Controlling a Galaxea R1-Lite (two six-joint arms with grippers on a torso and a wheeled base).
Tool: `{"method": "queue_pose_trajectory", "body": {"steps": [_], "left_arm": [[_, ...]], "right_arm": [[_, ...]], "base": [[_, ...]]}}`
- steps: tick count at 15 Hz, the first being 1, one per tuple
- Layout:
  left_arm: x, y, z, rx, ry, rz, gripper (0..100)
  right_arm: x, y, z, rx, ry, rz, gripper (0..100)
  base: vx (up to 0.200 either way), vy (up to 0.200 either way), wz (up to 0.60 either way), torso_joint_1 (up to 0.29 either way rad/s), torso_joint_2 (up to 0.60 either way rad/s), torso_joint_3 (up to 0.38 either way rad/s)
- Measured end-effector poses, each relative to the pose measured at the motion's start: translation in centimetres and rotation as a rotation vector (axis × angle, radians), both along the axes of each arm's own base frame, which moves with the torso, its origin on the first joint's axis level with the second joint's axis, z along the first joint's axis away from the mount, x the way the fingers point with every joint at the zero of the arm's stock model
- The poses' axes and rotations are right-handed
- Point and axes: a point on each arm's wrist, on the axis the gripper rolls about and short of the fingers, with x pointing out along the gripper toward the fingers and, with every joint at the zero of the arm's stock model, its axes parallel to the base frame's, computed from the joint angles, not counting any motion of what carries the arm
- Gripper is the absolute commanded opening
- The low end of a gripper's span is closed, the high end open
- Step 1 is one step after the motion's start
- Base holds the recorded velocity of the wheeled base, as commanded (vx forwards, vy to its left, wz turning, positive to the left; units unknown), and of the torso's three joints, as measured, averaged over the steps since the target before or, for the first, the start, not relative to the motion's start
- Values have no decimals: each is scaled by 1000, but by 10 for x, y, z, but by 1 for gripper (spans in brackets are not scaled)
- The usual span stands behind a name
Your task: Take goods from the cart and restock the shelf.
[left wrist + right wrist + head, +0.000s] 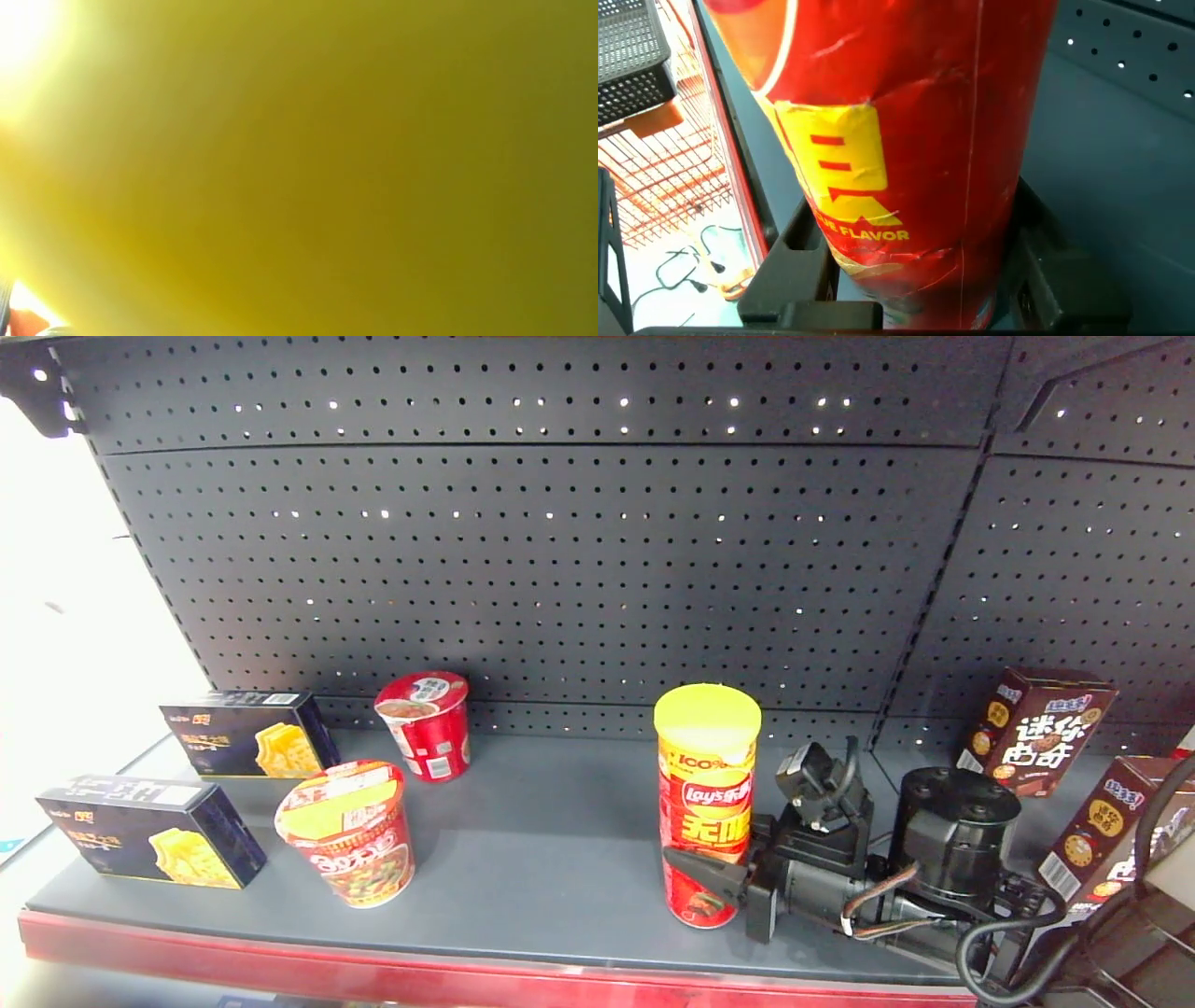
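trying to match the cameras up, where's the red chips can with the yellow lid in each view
head view: chips can stands upright on the shelf board, right of centre, with the right claw around its base.
right wrist view: chips can close up, mid-picture, between the claw's fingers.
left wrist view: too blurred to tell.
shared landmark: the perforated back panel behind the can.
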Motion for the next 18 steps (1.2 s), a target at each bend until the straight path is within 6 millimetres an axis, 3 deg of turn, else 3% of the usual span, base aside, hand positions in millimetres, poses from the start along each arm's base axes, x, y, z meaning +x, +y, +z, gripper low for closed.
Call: {"method": "queue_pose_trajectory", "body": {"steps": [8,9,18], "left_arm": [[-1,0,-2,-4,-2,0,0],[-1,0,-2,-4,-2,0,0],[-1,0,-2,-4,-3,1,0]], "right_arm": [[-3,-11,-3,2,-9,-16,0],[-3,-13,-3,5,-15,-20,100],[-18,-28,-8,-18,9,-36,100]], "base": [[0,0,0,0,0,0],[0,0,0,0,0,0],[0,0,0,0,0,0]]}}
